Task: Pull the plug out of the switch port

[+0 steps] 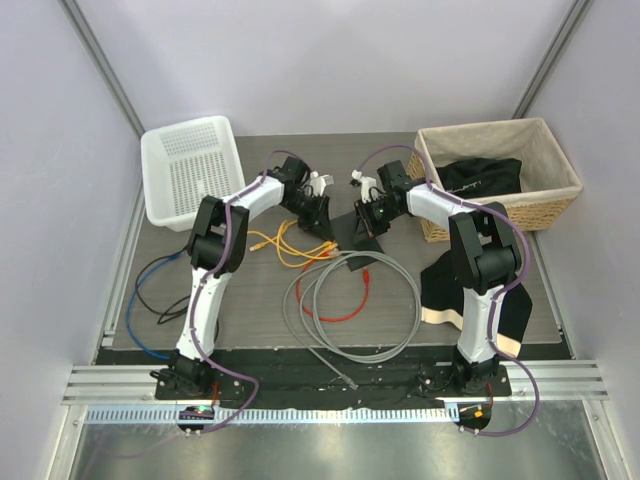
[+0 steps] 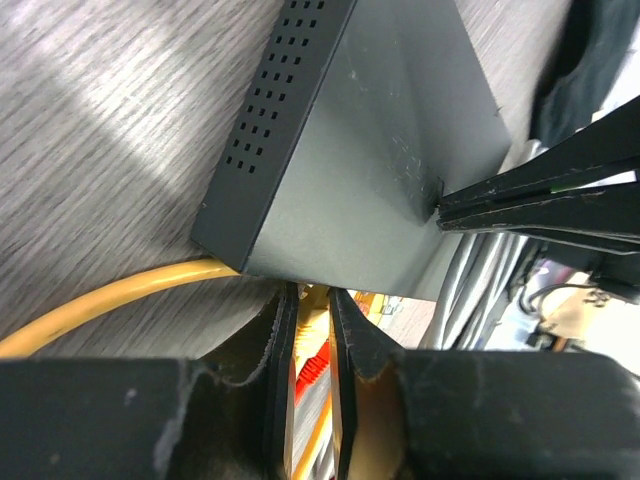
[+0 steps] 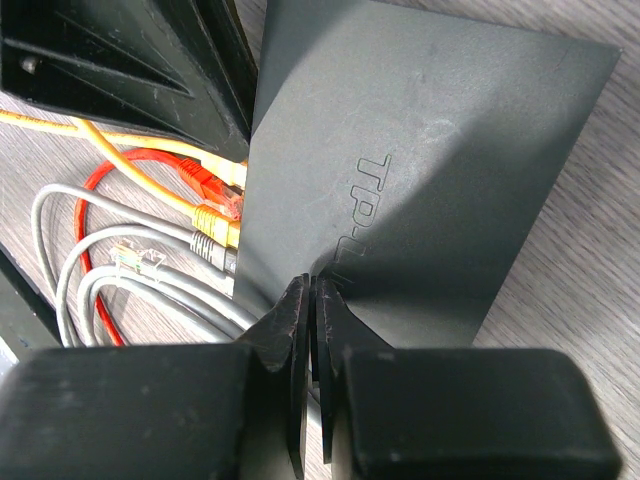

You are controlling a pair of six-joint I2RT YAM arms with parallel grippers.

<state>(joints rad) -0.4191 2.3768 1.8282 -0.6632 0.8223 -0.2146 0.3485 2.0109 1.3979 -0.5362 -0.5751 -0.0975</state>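
At the middle of the wood-grain surface (image 1: 255, 325), between the two arms, a flat matte-black switch (image 3: 420, 150) is sitting with both claws meeting it. Raised lettering is showing on its broad face, and rows of small vent holes are running along one narrow side.

The right claw (image 3: 311, 290) is pressing on the switch's broad face. Its two black fingers are pressed almost together, with nothing caught between them and the body of the box spreading away beyond the fingertips.

The left claw (image 2: 310, 300) is reaching in at the socket edge, so the switch is lying directly ahead of its fingertips and touching them. Its fingers are drawn in to a narrow slot and are clamping what looks like a pale yellow plug (image 2: 313, 322), which is sitting right at the switch's edge. A yellow cable (image 2: 100, 300) is curving in along the surface to that same corner.

Further along the socket edge, a red plug (image 3: 205, 185), a yellow plug (image 3: 215, 222) and a grey plug (image 3: 205, 248) are sitting side by side against the box. Their cables are trailing off in loose loops. A loose clear-tipped grey cable (image 3: 135, 262) is lying just beside them, touching no socket.
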